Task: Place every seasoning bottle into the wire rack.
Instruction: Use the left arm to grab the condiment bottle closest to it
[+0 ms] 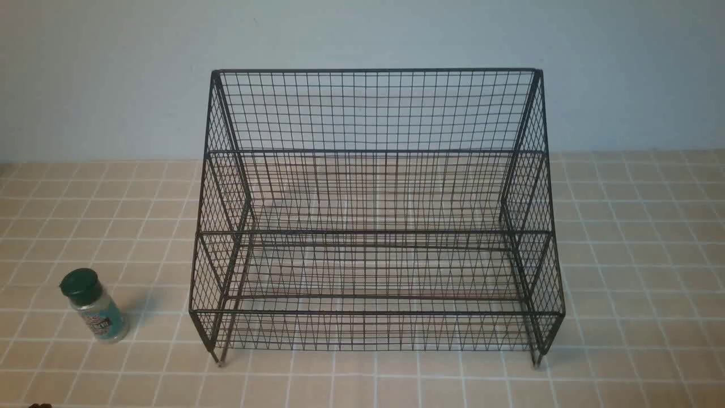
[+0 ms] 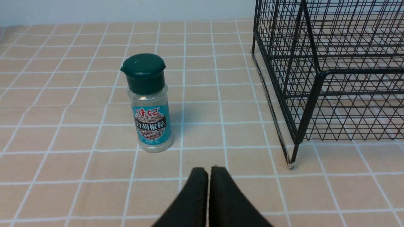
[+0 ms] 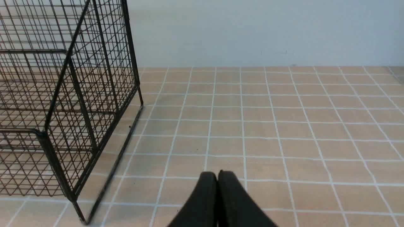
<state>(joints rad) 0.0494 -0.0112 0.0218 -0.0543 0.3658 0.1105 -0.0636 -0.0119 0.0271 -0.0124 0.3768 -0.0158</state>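
Note:
The seasoning bottle (image 1: 94,306) stands upright on the tiled table, left of the wire rack (image 1: 374,153). It is clear with a dark green cap and a teal label, and also shows in the left wrist view (image 2: 150,104). The black three-tier rack holds nothing; its corner shows in the left wrist view (image 2: 318,75) and its side in the right wrist view (image 3: 60,104). My left gripper (image 2: 209,168) is shut and empty, short of the bottle and a little to its rack side. My right gripper (image 3: 217,172) is shut and empty, over bare table beside the rack.
The table (image 1: 634,272) has a beige tile-pattern cover with white lines. A plain pale wall (image 1: 362,34) stands right behind the rack. The rack's short feet (image 2: 291,164) rest on the table.

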